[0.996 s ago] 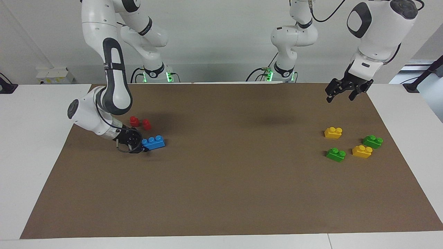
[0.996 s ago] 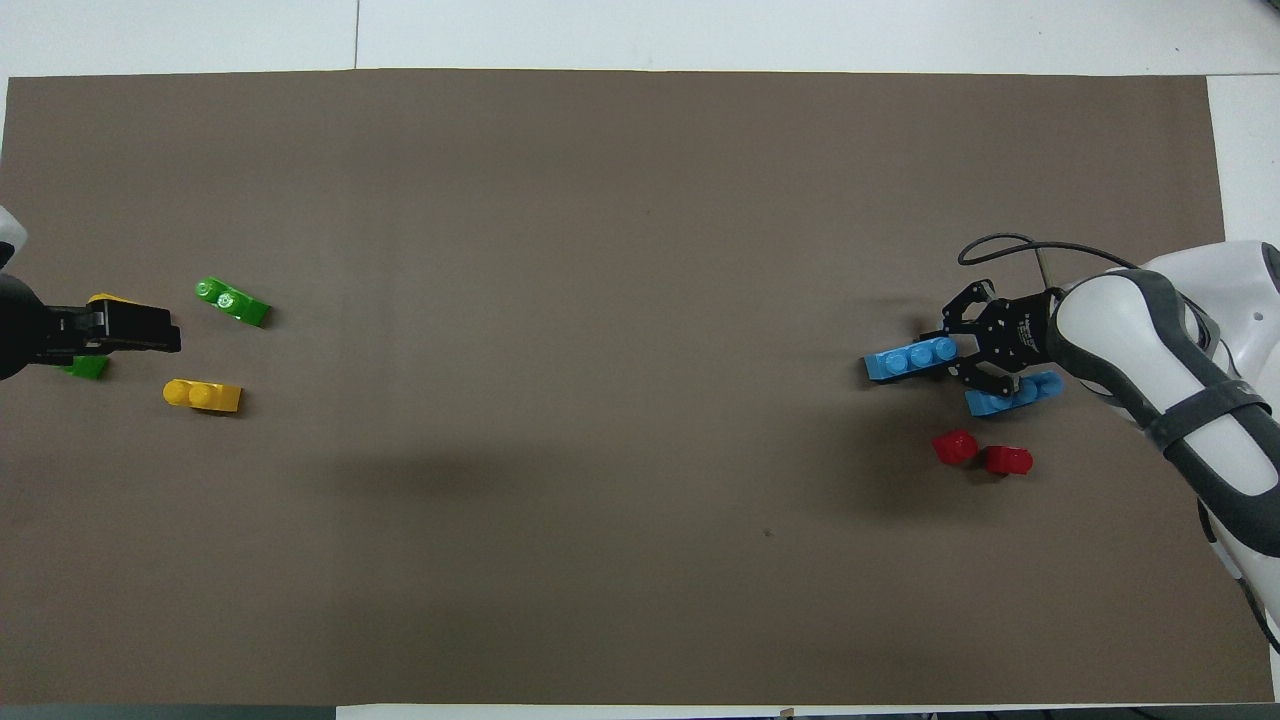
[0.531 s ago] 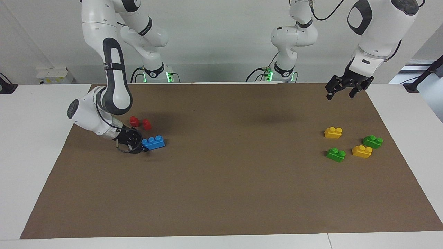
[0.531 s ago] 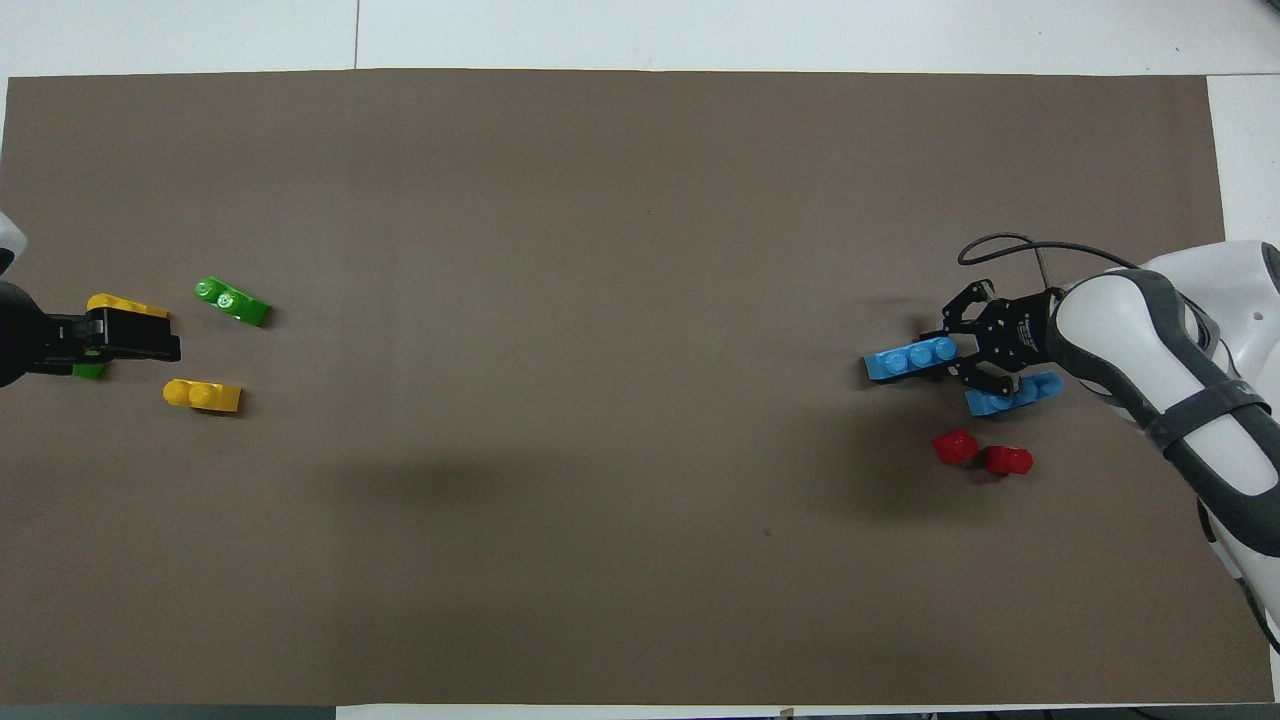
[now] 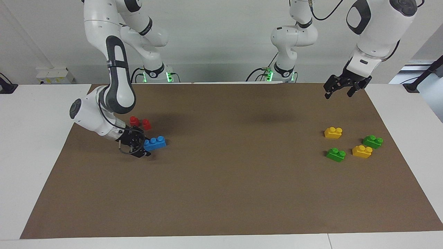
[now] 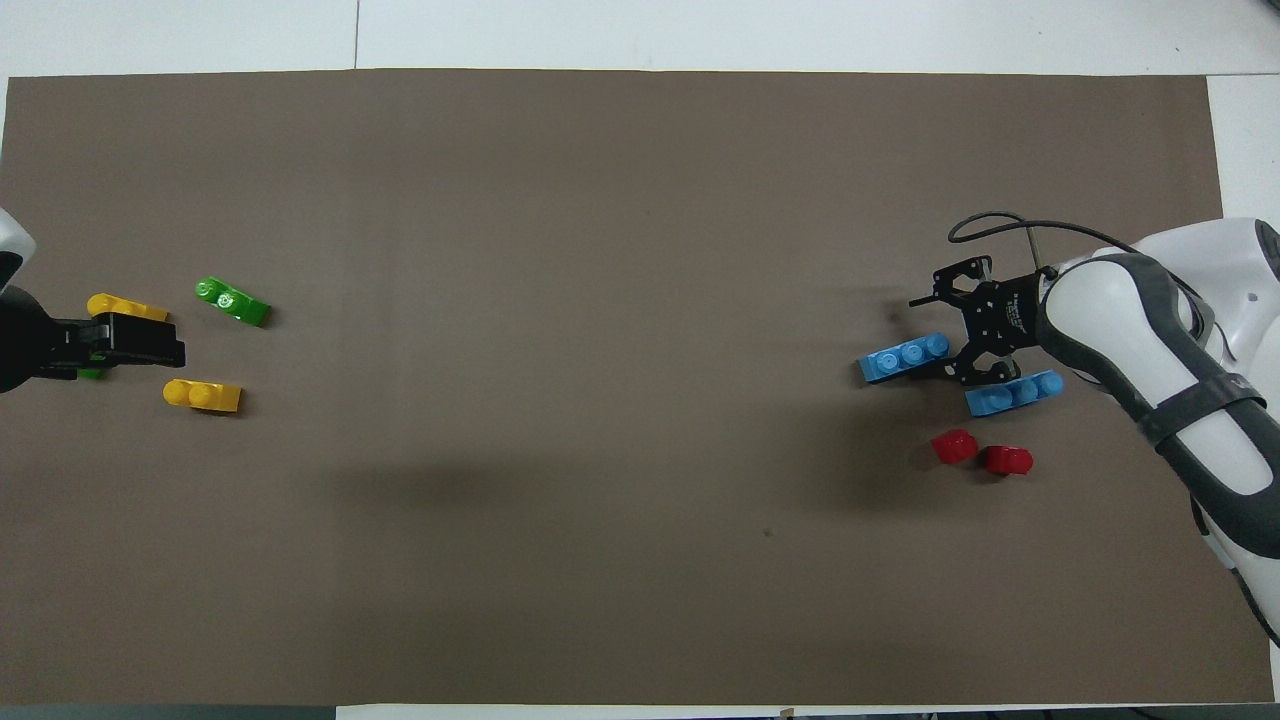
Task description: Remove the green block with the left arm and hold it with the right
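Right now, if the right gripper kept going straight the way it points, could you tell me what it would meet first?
Most likely the blue brick, which lies on the mat just ahead of the open right gripper. Whether a finger already touches it is hard to tell.

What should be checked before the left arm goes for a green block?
1. Left pincer open: ok.
2. Left pincer down at a green block: not ok, it hangs high over the mat.
3. Both green blocks lie loose, apart from the yellow bricks: ok.
4. Right pincer free to receive: not ok, open but low at the blue brick.
5. Which green block is meant: cannot tell.
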`<state>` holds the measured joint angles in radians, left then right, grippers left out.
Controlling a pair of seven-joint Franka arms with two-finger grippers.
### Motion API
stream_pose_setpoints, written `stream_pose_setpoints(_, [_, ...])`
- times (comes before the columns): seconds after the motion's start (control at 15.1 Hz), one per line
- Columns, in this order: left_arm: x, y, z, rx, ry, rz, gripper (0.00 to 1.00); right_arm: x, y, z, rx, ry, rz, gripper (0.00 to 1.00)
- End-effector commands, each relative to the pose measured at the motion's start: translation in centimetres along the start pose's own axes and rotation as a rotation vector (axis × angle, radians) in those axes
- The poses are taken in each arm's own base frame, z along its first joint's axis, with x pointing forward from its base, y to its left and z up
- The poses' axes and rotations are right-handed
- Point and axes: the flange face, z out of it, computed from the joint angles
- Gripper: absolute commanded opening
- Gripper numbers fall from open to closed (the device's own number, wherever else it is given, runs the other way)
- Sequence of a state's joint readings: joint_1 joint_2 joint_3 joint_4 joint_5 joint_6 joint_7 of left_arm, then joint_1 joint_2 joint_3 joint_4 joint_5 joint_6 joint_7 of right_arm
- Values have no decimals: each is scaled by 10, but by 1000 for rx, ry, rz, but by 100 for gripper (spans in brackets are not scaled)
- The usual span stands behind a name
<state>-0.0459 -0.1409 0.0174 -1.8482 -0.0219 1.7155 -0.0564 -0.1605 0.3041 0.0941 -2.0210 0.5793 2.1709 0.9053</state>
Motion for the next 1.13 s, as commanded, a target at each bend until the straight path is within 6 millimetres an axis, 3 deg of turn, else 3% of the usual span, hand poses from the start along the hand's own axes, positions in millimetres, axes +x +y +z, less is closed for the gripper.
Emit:
stream_pose_setpoints(0.0, [-3,1,-7,12,-3,15,100,-12,-10,-19,-4,-22,16,84])
stream_pose_setpoints(0.27, [-3,1,-7,11,-5,14,100,-31,-20,-52,-19,-17,16,90])
stream_pose_setpoints(0.4, [-4,0,-7,12,-6,13,100,-43,-19,-77,-14,17,-23,97])
stream_pose_setpoints(0.6, [-4,1,-7,13,-6,15,100,-57,-15,-108,-53,83,-99,100])
stream_pose_setpoints(1.06, [-4,-1,-7,12,-6,12,100,-91,-14,-183,-162,250,-523,100])
